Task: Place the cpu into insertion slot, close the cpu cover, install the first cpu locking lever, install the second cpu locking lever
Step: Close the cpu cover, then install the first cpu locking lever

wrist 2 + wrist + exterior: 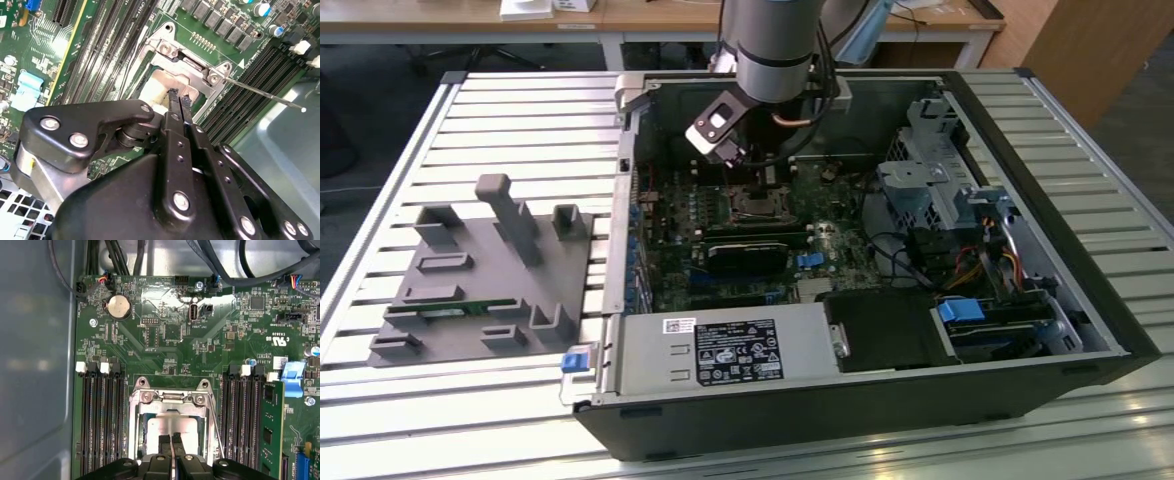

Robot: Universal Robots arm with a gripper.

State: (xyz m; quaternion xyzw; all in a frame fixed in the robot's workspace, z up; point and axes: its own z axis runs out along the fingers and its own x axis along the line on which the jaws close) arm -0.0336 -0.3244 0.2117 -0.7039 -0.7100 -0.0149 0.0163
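Observation:
The cpu (159,429) (157,84) lies flat in the insertion slot (754,208), its dull silver face showing through the window of the cpu cover (169,399) (192,65), which lies down over it. My gripper (171,441) (180,98) is shut, with nothing seen between its fingers. Its tips are right over the cpu's face, near the edge of the window. A thin locking lever (265,95) (216,427) sticks out free along one side of the socket. In the exterior view the arm (774,50) reaches down into the open computer case.
Long black memory slots (100,425) flank the socket, and one holds a green memory stick (272,425). The case wall (35,365) rises close by. A power supply (720,350), drive cage (947,180) and cables fill the case. A grey fixture (480,270) sits at the exterior view's left.

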